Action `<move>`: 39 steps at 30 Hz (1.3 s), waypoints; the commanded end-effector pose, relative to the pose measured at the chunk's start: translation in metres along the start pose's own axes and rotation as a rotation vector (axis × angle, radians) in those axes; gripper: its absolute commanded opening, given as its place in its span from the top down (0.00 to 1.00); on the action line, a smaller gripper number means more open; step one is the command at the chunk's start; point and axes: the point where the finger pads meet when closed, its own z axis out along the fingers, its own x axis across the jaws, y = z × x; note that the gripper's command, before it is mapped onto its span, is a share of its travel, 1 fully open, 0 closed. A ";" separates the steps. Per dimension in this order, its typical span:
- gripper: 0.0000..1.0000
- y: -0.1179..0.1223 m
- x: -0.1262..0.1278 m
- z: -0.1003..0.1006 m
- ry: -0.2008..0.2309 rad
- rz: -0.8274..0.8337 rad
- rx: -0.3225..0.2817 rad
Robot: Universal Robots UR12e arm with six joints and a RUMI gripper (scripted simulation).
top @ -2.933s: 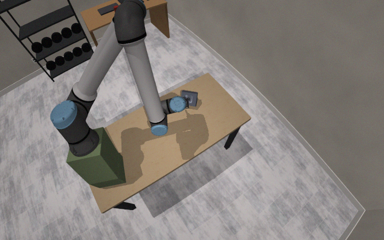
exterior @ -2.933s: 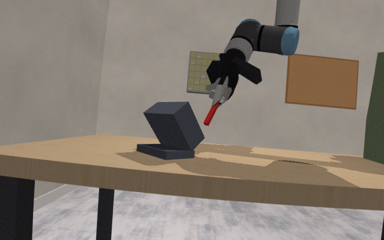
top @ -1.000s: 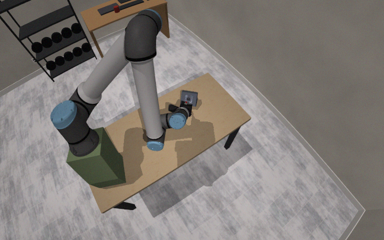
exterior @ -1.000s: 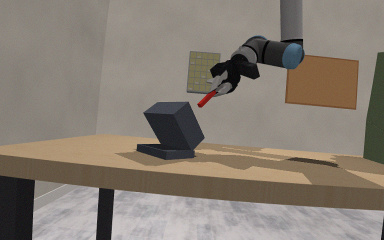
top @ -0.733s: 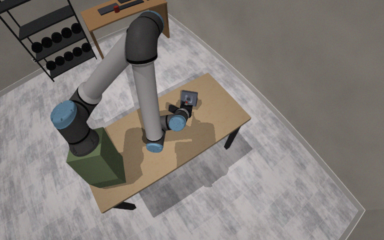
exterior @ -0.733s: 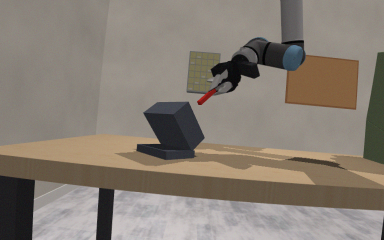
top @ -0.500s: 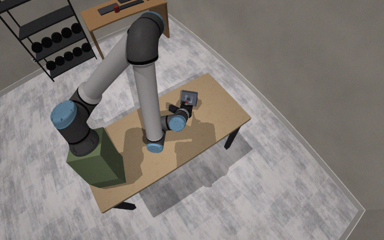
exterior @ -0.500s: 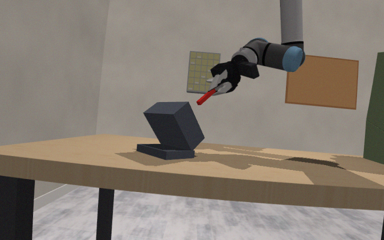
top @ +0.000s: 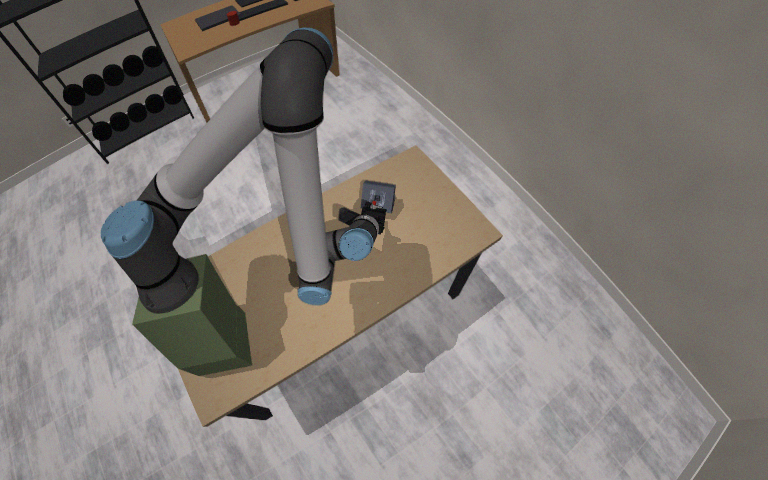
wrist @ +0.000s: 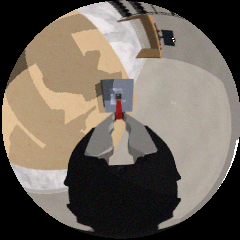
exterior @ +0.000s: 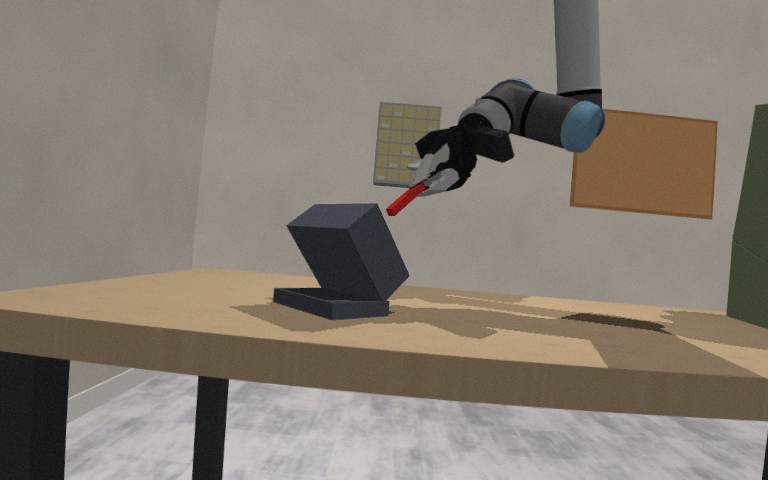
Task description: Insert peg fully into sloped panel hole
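Note:
My gripper [exterior: 425, 182] [wrist: 119, 112] [top: 374, 204] is shut on a red peg [exterior: 404, 199] [wrist: 119, 110] [top: 374, 202]. The peg slants down and away from the fingers, its free end in the air a little above and beside the upper edge of the dark grey sloped panel block [exterior: 348, 249] [top: 380, 191] [wrist: 110, 93]. In the wrist view the peg points at the small dark hole [wrist: 118, 95] in the panel's face. The peg tip does not touch the panel. The block stands tilted on a flat dark base [exterior: 328, 303] on the wooden table [exterior: 169, 316] [top: 441, 220].
The arm's green pedestal [top: 192, 322] [exterior: 750, 226] stands at one table corner. A black shelf rack [top: 107, 73] and a small wooden desk [top: 186, 28] stand on the floor behind. A cork board [exterior: 645, 164] and a grid panel [exterior: 396, 130] hang on the wall.

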 end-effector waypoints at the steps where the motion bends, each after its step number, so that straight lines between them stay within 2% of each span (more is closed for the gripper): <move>1: 1.00 0.000 0.001 0.005 0.001 -0.001 -0.001; 22: 1.00 0.000 0.001 0.030 0.001 -0.001 -0.001; 39: 1.00 0.000 0.001 0.042 0.001 -0.001 -0.001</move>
